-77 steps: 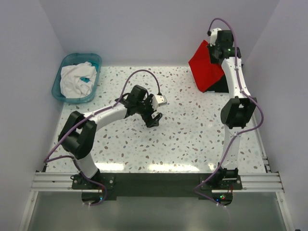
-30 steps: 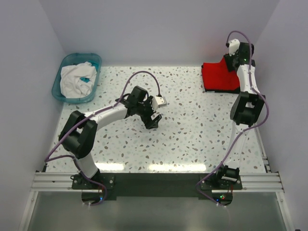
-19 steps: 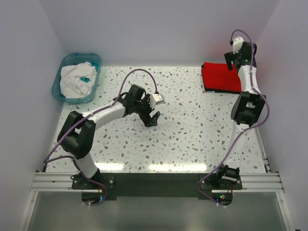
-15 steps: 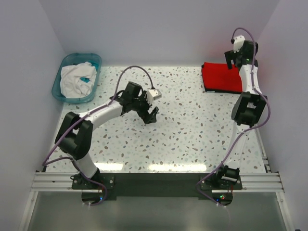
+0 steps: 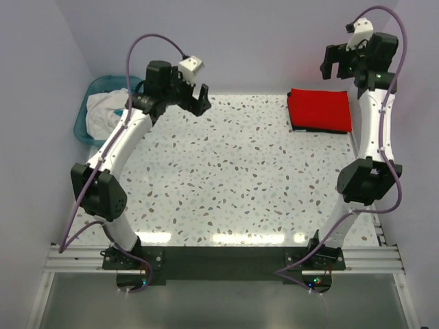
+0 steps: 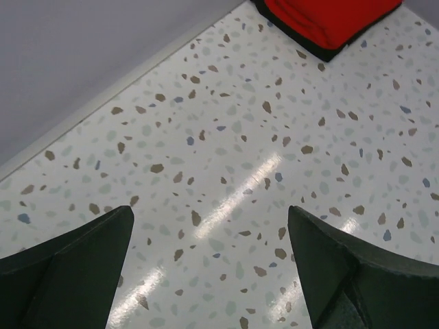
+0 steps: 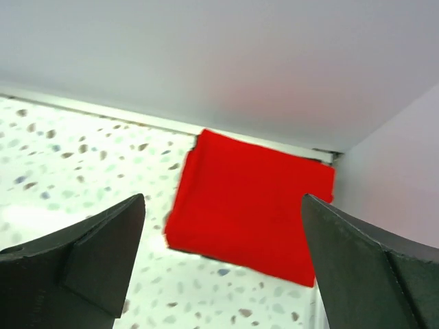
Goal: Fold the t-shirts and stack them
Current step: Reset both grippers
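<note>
A bright red t-shirt [image 5: 319, 110] lies folded flat at the table's back right corner, on top of a black t-shirt whose dark edge [image 5: 322, 130] shows along its near side. My right gripper [image 5: 334, 63] hangs high above the red shirt [image 7: 250, 205], open and holding nothing [image 7: 223, 205]. My left gripper [image 5: 199, 101] is raised at the back left near the basin, open with only bare table between its fingers [image 6: 209, 219]. In the left wrist view the red shirt [image 6: 329, 17] shows far off, a black rim [image 6: 322, 53] under it.
A teal plastic basin [image 5: 94, 88] stands at the back left corner with crumpled white cloth [image 5: 103, 113] in it, partly hidden behind my left arm. Walls close the table on the back, left and right. The speckled tabletop [image 5: 240, 178] spreads across the middle.
The right gripper let go of the red shirt, opened and rose above it. The left arm swung from the table's middle up to the back left beside the basin.
</note>
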Controlling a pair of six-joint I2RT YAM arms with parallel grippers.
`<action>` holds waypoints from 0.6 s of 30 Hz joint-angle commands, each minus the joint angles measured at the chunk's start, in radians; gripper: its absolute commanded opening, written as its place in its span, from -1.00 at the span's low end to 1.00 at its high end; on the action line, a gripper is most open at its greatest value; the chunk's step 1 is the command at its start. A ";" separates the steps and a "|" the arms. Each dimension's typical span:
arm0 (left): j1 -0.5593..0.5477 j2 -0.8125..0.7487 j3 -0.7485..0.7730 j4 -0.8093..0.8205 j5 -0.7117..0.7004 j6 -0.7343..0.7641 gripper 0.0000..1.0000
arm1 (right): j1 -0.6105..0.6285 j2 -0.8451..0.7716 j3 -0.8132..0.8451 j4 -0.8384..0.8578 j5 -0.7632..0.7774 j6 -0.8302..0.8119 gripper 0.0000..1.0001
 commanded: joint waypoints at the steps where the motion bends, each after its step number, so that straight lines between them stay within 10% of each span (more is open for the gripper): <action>1: 0.031 0.055 0.166 -0.172 -0.046 -0.053 1.00 | 0.061 -0.052 -0.047 -0.223 -0.115 0.053 0.97; 11: 0.074 -0.111 -0.245 -0.200 -0.109 0.016 1.00 | 0.304 -0.459 -0.801 -0.220 -0.032 -0.062 0.97; 18: 0.080 -0.227 -0.415 -0.199 -0.110 0.032 1.00 | 0.316 -0.582 -1.012 -0.210 0.018 -0.068 0.97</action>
